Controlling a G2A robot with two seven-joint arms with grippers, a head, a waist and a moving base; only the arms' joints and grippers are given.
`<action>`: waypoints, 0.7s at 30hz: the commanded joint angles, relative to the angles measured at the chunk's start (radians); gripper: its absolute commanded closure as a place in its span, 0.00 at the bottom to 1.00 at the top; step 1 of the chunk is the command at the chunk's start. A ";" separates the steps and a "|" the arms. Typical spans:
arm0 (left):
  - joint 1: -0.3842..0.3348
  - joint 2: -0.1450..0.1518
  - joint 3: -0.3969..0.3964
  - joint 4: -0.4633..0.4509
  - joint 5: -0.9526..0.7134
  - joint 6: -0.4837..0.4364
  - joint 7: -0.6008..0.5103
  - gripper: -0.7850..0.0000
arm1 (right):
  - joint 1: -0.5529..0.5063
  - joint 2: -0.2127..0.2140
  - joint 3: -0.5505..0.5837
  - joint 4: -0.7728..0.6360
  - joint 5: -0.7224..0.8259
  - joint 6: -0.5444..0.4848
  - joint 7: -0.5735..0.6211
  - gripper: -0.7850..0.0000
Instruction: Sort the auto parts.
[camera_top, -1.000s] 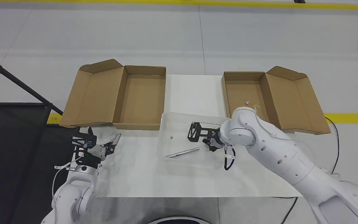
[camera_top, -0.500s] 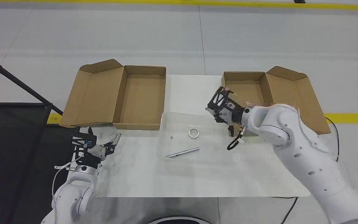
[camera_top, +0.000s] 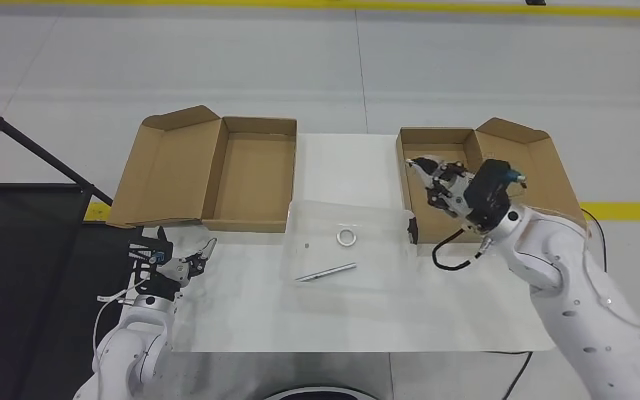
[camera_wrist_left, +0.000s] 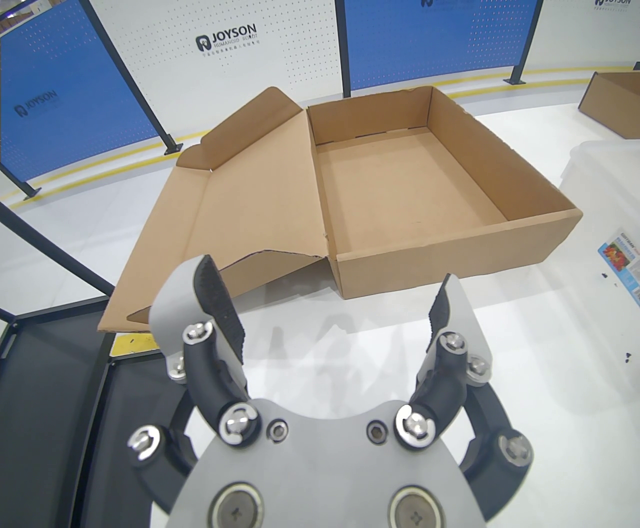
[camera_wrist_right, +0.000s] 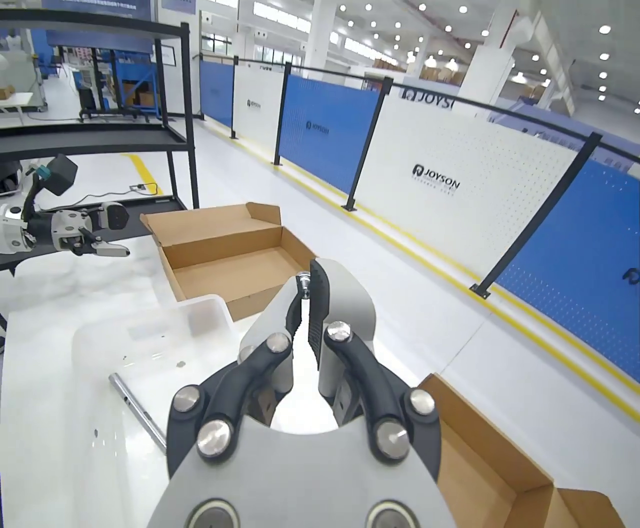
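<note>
My right claw (camera_wrist_right: 306, 289) was clenched on a small metal part (camera_wrist_right: 302, 281), directly over the right cardboard box (camera_top: 440, 150); my left claw (camera_wrist_left: 330, 310) sat released, well apart.

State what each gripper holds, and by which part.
Right gripper pinches a small metal part between its tips; where on it cannot be told. Left gripper holds nothing.

Blue and white partition panels (camera_wrist_right: 440, 165), a black shelving rack (camera_wrist_right: 100, 137) and yellow floor lines (camera_top: 615, 211) ring the workspace.
</note>
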 joint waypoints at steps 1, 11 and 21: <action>0.000 0.000 0.000 0.000 0.000 0.000 0.000 0.00 | -0.013 0.001 0.014 -0.006 -0.021 -0.001 -0.015 1.00; 0.000 0.000 0.000 0.000 0.000 0.000 0.000 0.00 | 0.004 -0.001 0.021 -0.099 -0.042 0.185 0.539 1.00; 0.000 0.000 0.000 0.000 0.000 0.000 0.000 0.00 | 0.210 -0.035 -0.095 0.095 0.124 0.223 0.971 1.00</action>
